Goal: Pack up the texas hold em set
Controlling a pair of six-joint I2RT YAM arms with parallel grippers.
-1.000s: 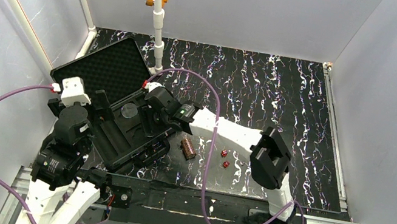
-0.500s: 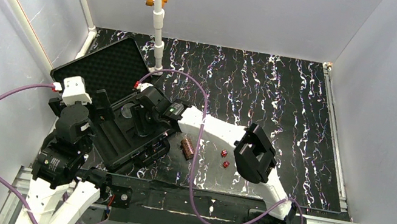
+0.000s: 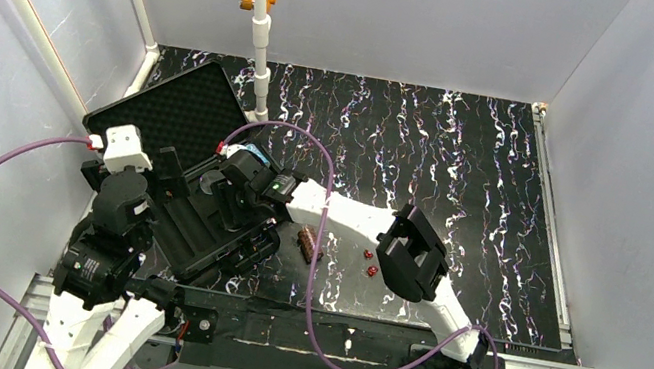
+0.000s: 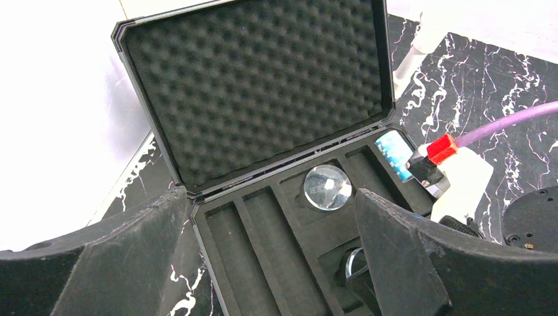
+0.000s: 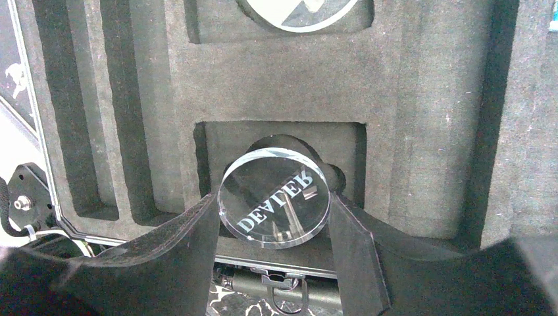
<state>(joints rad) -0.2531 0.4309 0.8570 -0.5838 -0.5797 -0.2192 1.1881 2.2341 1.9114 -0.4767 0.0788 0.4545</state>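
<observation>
Pale grey walls (image 3: 384, 12) enclose a black marbled tabletop (image 3: 470, 159) beside a white pipe (image 3: 259, 30).

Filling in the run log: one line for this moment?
right gripper: holds dealer disc over case pocket | left gripper: open | unpacked: brown chip stack, two dice

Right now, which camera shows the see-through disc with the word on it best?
The right wrist camera. The disc sits large and centred, pinched by the right gripper over the foam of the case, with DEALER readable. The left wrist camera seems to catch only its edge. From the top camera, the gripper hides it.
</observation>
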